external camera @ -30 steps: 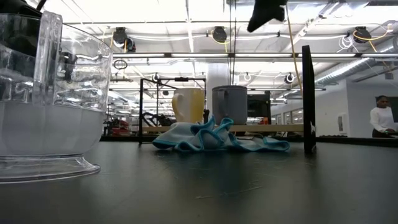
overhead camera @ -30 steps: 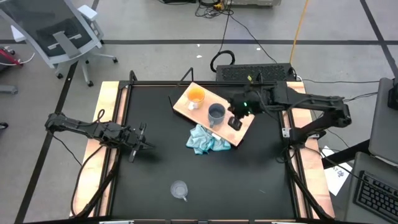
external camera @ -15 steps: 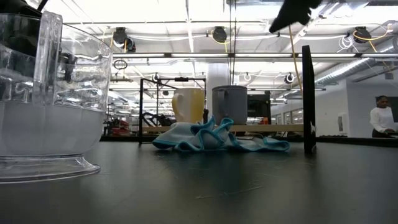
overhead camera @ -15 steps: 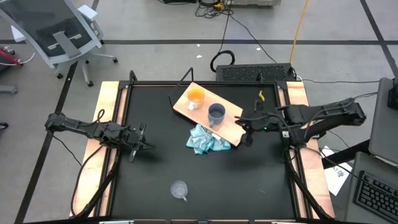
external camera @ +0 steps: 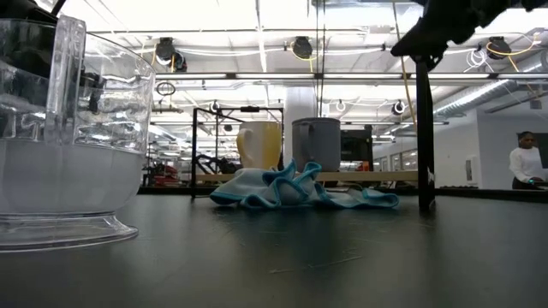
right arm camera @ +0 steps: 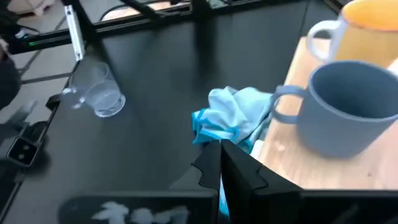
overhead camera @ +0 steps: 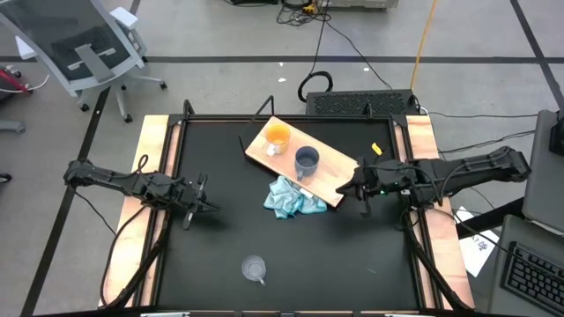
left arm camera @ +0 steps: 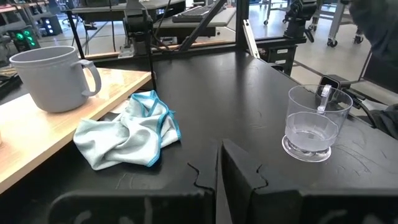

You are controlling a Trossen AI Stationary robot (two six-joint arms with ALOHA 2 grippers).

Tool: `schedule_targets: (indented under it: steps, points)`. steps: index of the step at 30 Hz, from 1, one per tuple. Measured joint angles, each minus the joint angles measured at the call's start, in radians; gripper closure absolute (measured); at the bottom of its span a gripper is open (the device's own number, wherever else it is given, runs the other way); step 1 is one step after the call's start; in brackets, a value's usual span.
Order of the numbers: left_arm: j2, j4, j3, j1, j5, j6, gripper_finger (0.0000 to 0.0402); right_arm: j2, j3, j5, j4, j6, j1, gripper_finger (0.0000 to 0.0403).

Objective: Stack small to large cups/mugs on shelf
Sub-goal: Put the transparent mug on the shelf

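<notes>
Light-wood shelf (overhead camera: 328,173), flat and rectangular, lies askew near the worktop's (overhead camera: 220,238) far edge, bearing the glossy orange mug (overhead camera: 278,136) and matte grey-blue mug (overhead camera: 307,160). Crumpled blue cloth (overhead camera: 292,197) touches its near edge. Clear cup (overhead camera: 254,268) stands near the front edge. Right fingers (overhead camera: 359,188), clenched empty, hover beside the shelf's right corner; left fingers (overhead camera: 199,199), clenched empty, wait well apart.

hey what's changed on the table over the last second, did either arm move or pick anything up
The right tool, shut and empty, drew back off the flat light-wood board to the table's right side. The left tool, orange mug with white handle, grey-blue mug, clear see-through cup and light blue cloth stayed put.
</notes>
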Motion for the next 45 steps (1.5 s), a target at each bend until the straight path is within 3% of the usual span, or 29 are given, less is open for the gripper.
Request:
schedule_targets:
  steps: [15,25,35,39,45]
  points:
    - [0.0,0.0,0.0,0.0,0.003,-0.017,0.0378,-0.031,-0.21,-0.09,0.335,-0.078,0.003,0.0399]
    - [0.0,0.0,0.0,0.0,0.003,-0.016,0.0378,-0.11,-0.224,-0.095,0.343,-0.189,0.049,0.0399]
    - [0.0,0.0,0.0,0.0,0.003,-0.019,0.0378,-0.14,-0.234,-0.085,0.353,-0.195,0.103,0.0399]
    - [0.0,0.0,0.0,0.0,0.003,-0.019,0.0378,-0.145,-0.299,-0.085,0.407,-0.177,0.136,0.0399]
    - [0.0,0.0,0.0,0.0,0.003,-0.02,0.0378,-0.2,-0.453,-0.084,0.622,-0.155,0.169,0.0399]
